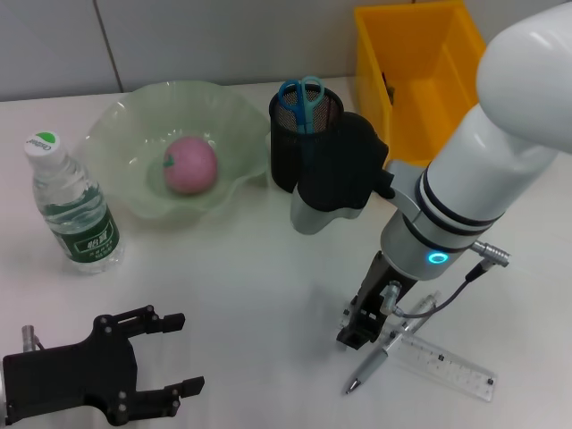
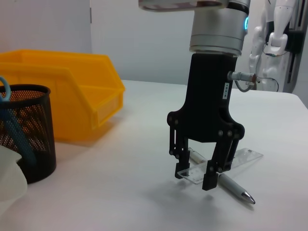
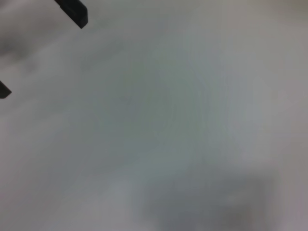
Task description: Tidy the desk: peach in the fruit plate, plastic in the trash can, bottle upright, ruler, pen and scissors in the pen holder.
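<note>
The white tabletop (image 1: 241, 286) carries all items. The yellow bin (image 1: 420, 71) stands at the far right corner. The green fruit plate (image 1: 134, 134) sits near the far edge, holding the pink peach (image 1: 189, 165). The right gripper (image 2: 198, 175) points straight down right of the centre, towards the front, jaws parted and straddling the end of the transparent ruler (image 1: 447, 365), with the grey pen (image 1: 374, 365) beside them; the two lie crossed, and neither is clamped. The left gripper (image 1: 170, 354) rests at the near left corner, fingers spread and empty. The black mesh pen holder (image 1: 299, 147) stands beside the plate, containing blue-handled scissors (image 1: 301, 96). The water bottle (image 1: 73, 207) stands upright near the left edge.
</note>
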Action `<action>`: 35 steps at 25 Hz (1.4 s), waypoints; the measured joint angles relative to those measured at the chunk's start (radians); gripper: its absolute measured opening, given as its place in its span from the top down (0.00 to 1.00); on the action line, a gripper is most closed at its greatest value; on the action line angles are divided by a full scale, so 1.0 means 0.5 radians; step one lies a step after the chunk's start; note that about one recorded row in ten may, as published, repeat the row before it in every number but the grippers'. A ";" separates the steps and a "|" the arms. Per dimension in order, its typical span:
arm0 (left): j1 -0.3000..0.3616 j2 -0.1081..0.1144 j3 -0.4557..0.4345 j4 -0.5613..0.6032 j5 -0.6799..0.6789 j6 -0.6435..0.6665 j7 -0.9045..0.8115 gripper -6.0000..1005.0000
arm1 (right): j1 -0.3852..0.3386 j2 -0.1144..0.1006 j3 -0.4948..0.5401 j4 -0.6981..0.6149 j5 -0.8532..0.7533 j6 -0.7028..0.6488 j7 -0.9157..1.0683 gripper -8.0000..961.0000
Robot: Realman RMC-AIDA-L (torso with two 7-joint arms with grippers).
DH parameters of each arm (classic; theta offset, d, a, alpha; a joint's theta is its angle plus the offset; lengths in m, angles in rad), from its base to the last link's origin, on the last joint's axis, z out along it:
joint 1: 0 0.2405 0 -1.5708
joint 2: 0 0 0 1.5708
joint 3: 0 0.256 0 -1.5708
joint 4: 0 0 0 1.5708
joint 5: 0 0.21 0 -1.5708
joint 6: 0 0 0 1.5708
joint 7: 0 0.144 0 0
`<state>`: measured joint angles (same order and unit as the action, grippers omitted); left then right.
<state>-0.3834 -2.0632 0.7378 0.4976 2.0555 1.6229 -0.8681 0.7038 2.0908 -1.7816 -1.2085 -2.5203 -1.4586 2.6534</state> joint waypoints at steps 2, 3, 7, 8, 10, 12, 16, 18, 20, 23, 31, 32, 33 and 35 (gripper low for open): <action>0.000 0.000 0.000 0.001 0.000 0.000 0.000 0.21 | 0.000 0.000 -0.004 0.001 0.000 0.001 0.002 0.46; 0.000 0.000 0.000 0.004 0.000 0.000 0.000 0.21 | 0.000 0.000 -0.006 0.002 0.000 0.002 0.004 0.47; 0.002 0.000 0.000 0.009 0.000 0.003 0.000 0.21 | 0.003 0.000 -0.014 0.003 0.000 0.006 0.017 0.53; 0.002 0.000 0.000 0.009 0.000 0.003 0.000 0.21 | 0.003 0.000 -0.014 0.003 0.000 0.006 0.018 0.53; 0.005 0.000 -0.002 0.011 0.000 0.004 0.000 0.21 | 0.005 0.000 -0.014 0.003 0.000 0.006 0.019 0.53; 0.006 0.000 -0.003 0.011 0.000 0.004 0.000 0.21 | 0.008 0.000 -0.010 0.003 0.000 0.006 0.019 0.56; 0.006 0.002 -0.005 0.011 0.000 0.003 0.000 0.21 | 0.010 0.000 0.004 -0.010 0.000 0.006 0.019 0.60; 0.007 0.003 -0.006 0.011 0.000 0.003 0.000 0.21 | 0.011 -0.002 0.027 -0.031 0.000 0.004 0.019 0.60; 0.010 0.003 -0.007 0.011 0.000 0.003 0.000 0.21 | 0.009 -0.008 0.111 -0.094 0.002 -0.010 0.015 0.60; 0.015 0.003 -0.010 0.011 0.000 0.003 0.000 0.21 | 0.001 -0.012 0.201 -0.164 0.010 -0.014 -0.001 0.60; 0.016 0.003 -0.016 0.011 -0.004 0.005 -0.010 0.21 | -0.010 -0.015 0.497 -0.351 0.153 0.056 -0.141 0.60; 0.016 0.003 -0.016 0.010 -0.006 0.005 -0.012 0.21 | -0.010 -0.015 0.528 -0.358 0.179 0.080 -0.159 0.60; 0.016 0.003 -0.015 0.009 -0.007 0.006 -0.014 0.21 | -0.011 -0.015 0.557 -0.364 0.200 0.105 -0.175 0.60; 0.016 0.003 -0.015 0.008 -0.008 0.006 -0.017 0.21 | -0.012 -0.015 0.601 -0.377 0.222 0.161 -0.199 0.60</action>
<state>-0.3753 -2.0617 0.7301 0.5017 2.0514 1.6259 -0.8767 0.6977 2.0831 -1.4810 -1.3971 -2.4095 -1.3781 2.5538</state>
